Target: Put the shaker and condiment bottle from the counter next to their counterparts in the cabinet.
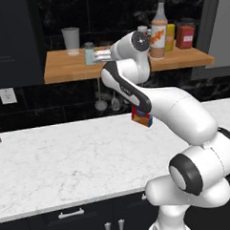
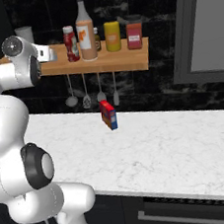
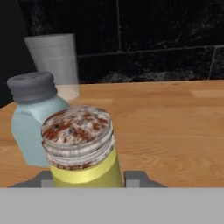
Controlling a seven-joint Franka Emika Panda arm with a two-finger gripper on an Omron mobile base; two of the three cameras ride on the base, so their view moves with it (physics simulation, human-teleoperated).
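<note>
Yellow-green shaker (image 3: 83, 153) sits right between my fingertips (image 3: 135, 178) in the hand view, rusty-speckled silver cap up top, and my gripper (image 3: 89, 179) is closed on it, one finger on each side of the body. It's upright over the wooden shelf (image 3: 175, 131), down at board level, though I can't tell whether its base actually touches the wood.

Just beside it, on its left and a bit behind in my hand view, is the blue shaker (image 3: 33, 127) with the grey cap. The two overlap from this angle, so whether they're touching or a hair apart I can't say. Behind that one, further back against the dark wall, stands a pale grey cup (image 3: 54, 61).

From the left base view my arm (image 1: 134, 87) reaches up to the shelf (image 1: 66, 67), with the blue shaker (image 1: 89, 53) at the end of my hand and the cup (image 1: 71, 41) well to its left.

Further along the shelf in the right base view: the red bottle (image 2: 70, 43) is already up there, just left of the tall orange-label bottle (image 2: 85, 32), near enough that they look almost touching. Then a yellow jar (image 2: 112, 36) and a red jar (image 2: 134, 34).

Down on the marble counter (image 2: 163, 147) there's a small red and blue box (image 2: 108, 114) standing by itself near the back wall.
</note>
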